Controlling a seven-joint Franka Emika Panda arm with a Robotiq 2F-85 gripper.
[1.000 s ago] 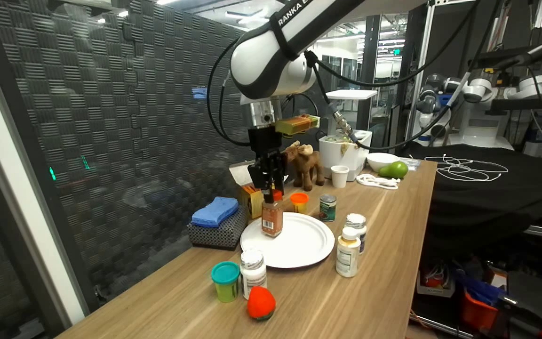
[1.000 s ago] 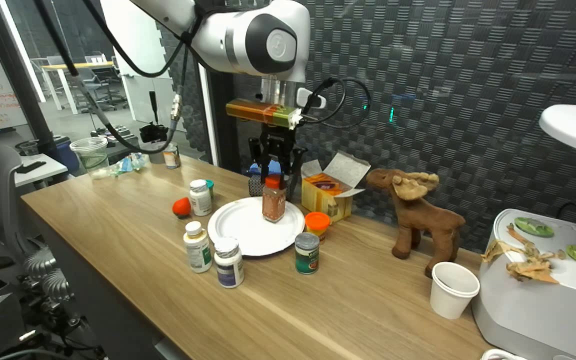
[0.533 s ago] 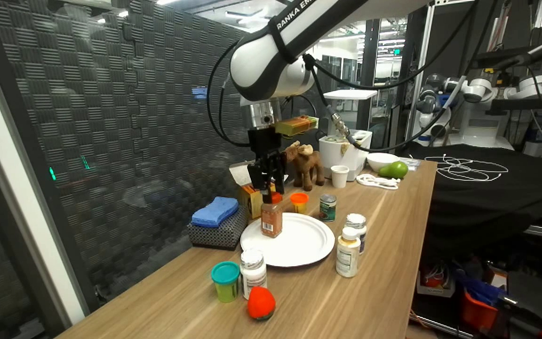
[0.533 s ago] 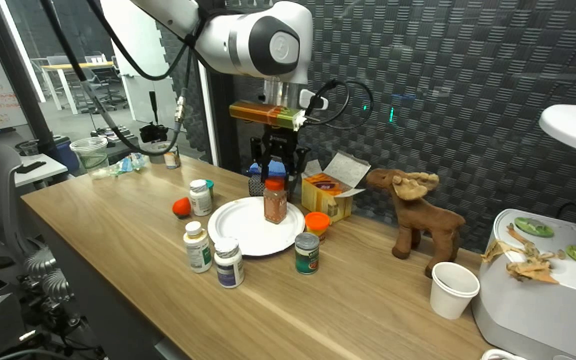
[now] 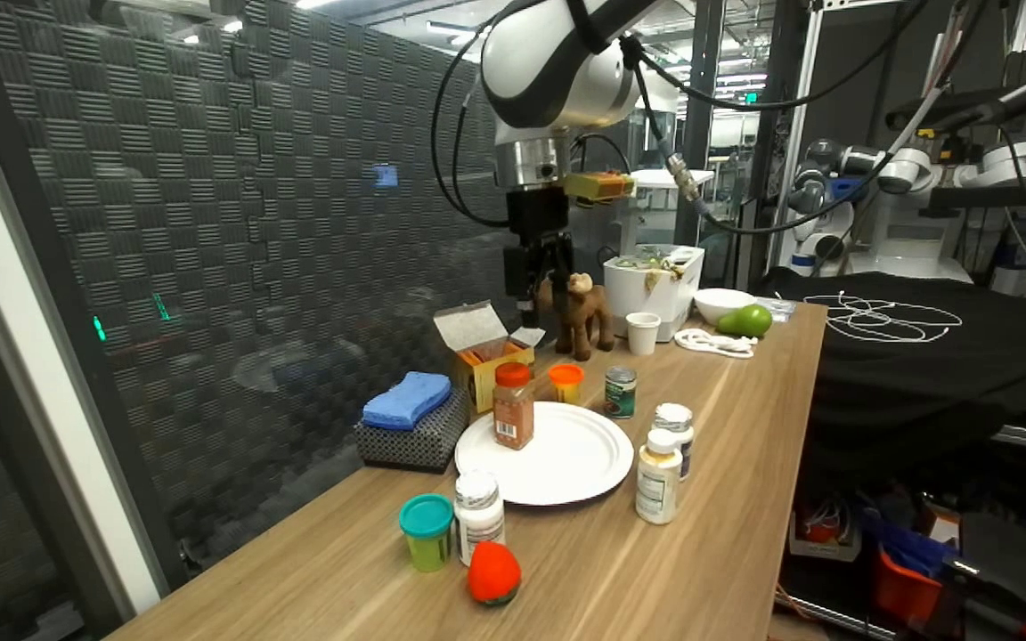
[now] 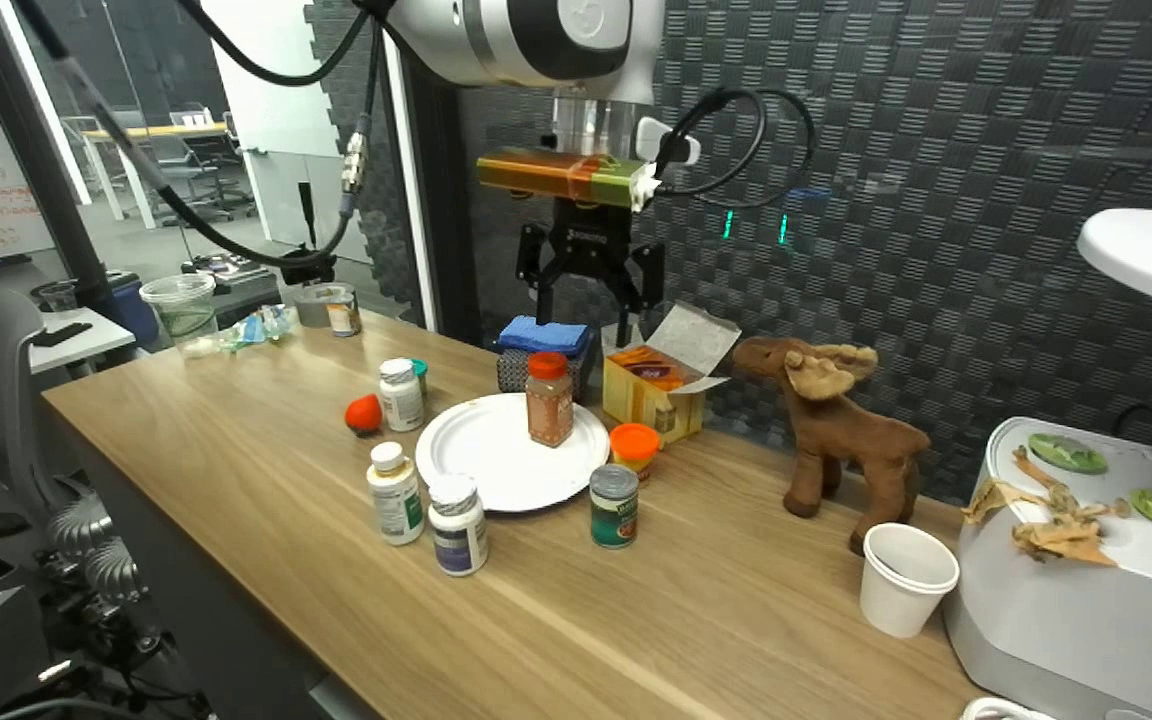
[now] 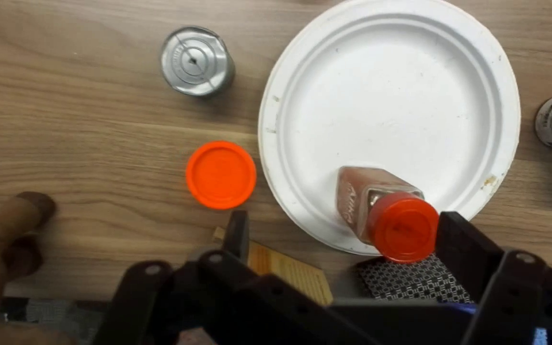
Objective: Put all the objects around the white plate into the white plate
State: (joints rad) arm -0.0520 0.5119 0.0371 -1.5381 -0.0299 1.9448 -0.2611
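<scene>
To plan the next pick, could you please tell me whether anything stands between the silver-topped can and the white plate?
Nothing visible does: the wrist view shows only tabletop between the silver-topped can and the white plate.

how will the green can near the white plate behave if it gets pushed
The green can is probably stiff, given its metallic top. Taller than wide, it might tip if pushed high; its round side suggests it could then roll.

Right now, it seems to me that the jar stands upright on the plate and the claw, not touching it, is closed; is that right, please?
Not quite: the claw is open, its fingers spread apart in the wrist view. The jar does stand upright on the plate in both exterior views, and the claw is not touching it.
</scene>
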